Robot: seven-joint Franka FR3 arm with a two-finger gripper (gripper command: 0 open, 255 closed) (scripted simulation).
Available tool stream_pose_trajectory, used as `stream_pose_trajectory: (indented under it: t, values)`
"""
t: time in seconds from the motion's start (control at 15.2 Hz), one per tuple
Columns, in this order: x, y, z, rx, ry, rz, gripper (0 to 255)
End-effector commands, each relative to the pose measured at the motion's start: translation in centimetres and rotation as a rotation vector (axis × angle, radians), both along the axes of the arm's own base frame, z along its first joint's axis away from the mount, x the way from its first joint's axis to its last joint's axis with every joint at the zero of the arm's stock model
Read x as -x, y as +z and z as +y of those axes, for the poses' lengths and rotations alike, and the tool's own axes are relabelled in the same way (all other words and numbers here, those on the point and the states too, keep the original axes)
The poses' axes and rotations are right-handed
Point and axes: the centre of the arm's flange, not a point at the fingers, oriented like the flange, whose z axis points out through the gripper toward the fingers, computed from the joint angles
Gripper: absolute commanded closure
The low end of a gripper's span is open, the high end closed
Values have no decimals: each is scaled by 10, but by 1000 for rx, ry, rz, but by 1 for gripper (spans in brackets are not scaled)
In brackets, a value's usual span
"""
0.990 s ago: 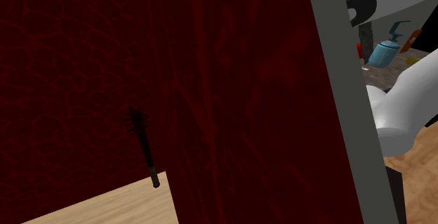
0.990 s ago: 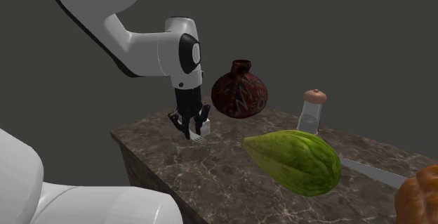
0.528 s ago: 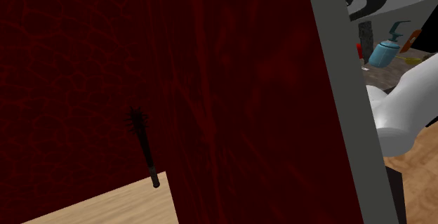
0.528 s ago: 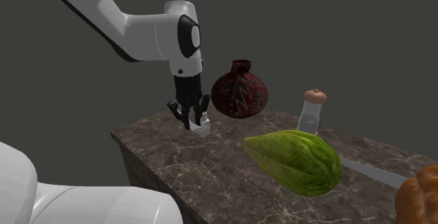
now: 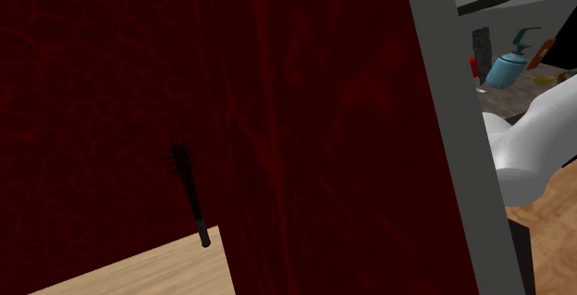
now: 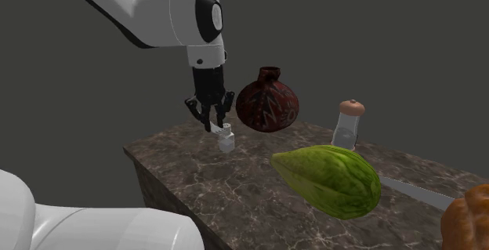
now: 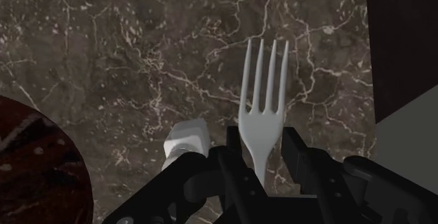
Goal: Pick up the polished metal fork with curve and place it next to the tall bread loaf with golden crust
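My black gripper (image 6: pixel 213 121) hangs a little above the near-left end of a dark marble counter (image 6: pixel 235 193), pointing down. It is shut on a pale metal fork (image 7: pixel 263 96), clasped by the handle, with the tines reaching past the fingertips toward the counter. In the second exterior view the fork (image 6: pixel 221 128) shows as a small pale sliver between the fingers. A golden-brown lobed shape (image 6: pixel 469 221), perhaps the bread loaf, is cut off at that view's lower right corner, far from the gripper.
A small white block (image 6: pixel 226 140) stands on the counter just under the gripper. To the right of it in the second exterior view are a dark red vase (image 6: pixel 266 102), a big green gourd (image 6: pixel 327 179), a shaker (image 6: pixel 349 125) and a knife (image 6: pixel 415 193). A dark red surface (image 5: pixel 231 108) covers the shoulder view.
The gripper has risen straight up from the counter with the fork in it. The white block stayed on the marble.
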Motion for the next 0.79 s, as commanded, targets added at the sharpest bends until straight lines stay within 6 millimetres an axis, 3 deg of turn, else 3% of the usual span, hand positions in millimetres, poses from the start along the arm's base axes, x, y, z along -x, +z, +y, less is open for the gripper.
stream_pose_trajectory:
  t: [0.0,0.73]
  values:
    - [1,11,0,0,0,0,255]
    - [1,69,0,0,0,0,255]
